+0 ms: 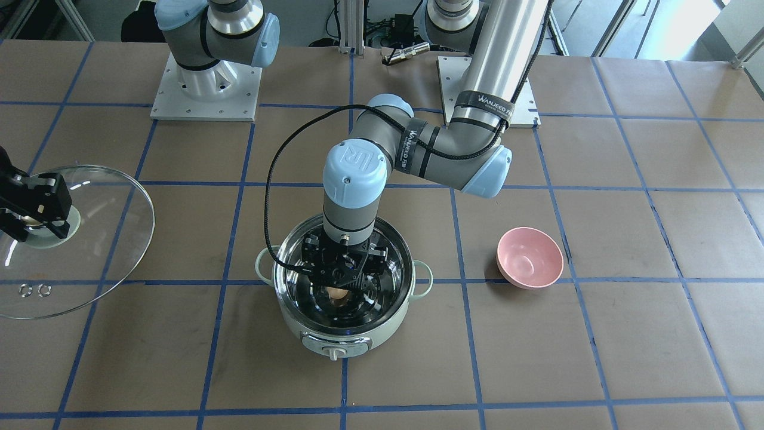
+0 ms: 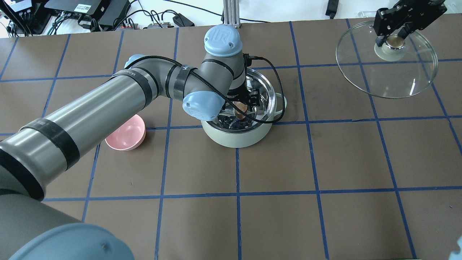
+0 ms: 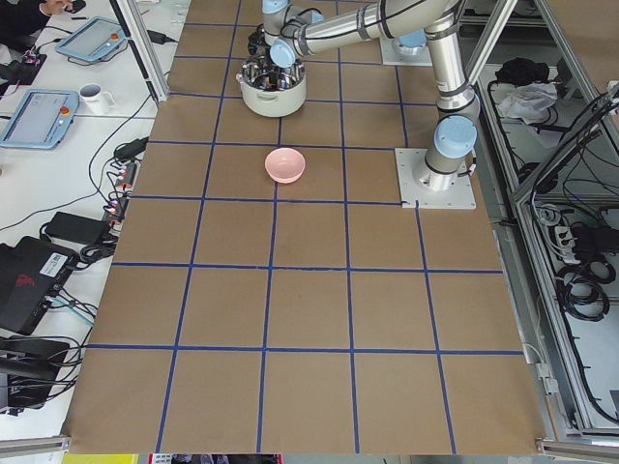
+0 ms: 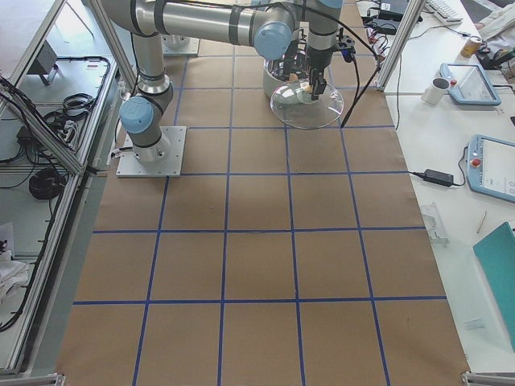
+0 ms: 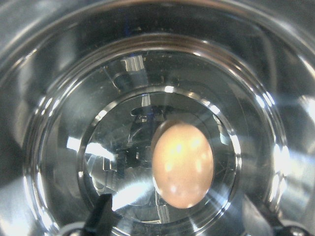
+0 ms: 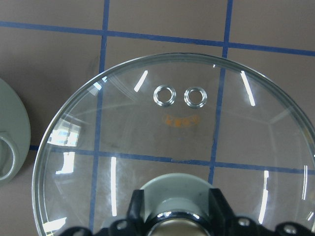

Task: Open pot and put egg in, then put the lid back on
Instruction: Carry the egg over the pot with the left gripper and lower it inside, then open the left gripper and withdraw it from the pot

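The pale mint-green pot (image 1: 358, 335) stands uncovered at mid-table, also in the overhead view (image 2: 234, 138). The tan egg (image 5: 183, 164) lies on its shiny steel bottom and shows from the front (image 1: 336, 292). My left gripper (image 1: 340, 279) reaches down inside the pot just above the egg, with its fingers (image 5: 101, 216) spread wide on either side and not touching it. My right gripper (image 2: 393, 34) is shut on the beige knob of the clear glass lid (image 2: 389, 77). It holds the lid about level above the table, well to the pot's side (image 1: 101, 239).
A small pink bowl (image 1: 530, 257) sits on the table on the pot's other side, also in the overhead view (image 2: 126, 133). The brown table has a blue tape grid. The left arm's cable loops over the pot's rim. A pot handle (image 6: 7, 147) shows at the right wrist view's edge.
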Robot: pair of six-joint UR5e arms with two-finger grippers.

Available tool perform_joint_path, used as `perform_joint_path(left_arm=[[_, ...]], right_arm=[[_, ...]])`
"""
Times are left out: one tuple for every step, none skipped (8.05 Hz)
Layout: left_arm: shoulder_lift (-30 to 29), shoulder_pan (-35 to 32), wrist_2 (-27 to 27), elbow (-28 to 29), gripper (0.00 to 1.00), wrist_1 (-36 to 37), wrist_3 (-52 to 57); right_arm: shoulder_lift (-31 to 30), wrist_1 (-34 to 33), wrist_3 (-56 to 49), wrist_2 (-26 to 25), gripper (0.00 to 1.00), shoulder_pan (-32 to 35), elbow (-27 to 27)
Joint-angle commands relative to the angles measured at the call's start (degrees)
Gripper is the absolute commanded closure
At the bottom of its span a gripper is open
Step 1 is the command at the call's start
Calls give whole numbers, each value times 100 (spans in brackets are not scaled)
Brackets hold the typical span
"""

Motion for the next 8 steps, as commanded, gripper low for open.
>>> perform_joint_path(left_arm=[[617,2,13,61,0,-667,22],[976,19,4,88,0,-1158,49],[1310,80,22,97,0,-1616,92],[1644,272,30,114,0,-2220,162],[2083,492,-4,114,0,-2775,320],[2418,712,13,149,0,-3337,347],[2656,914,74,202,0,-4039,504],[2728,1134,188,220,0,-4142,706]], right_arm=[[0,0,6,6,90,0,0],[0,0,6,6,90,0,0],[-9,0,6,15,90,0,0],[0,0,6,15,90,0,0],[0,9,6,15,90,0,0],[0,9,6,15,90,0,0],[-9,9,-3,6,90,0,0],[-9,9,6,15,90,9,0]])
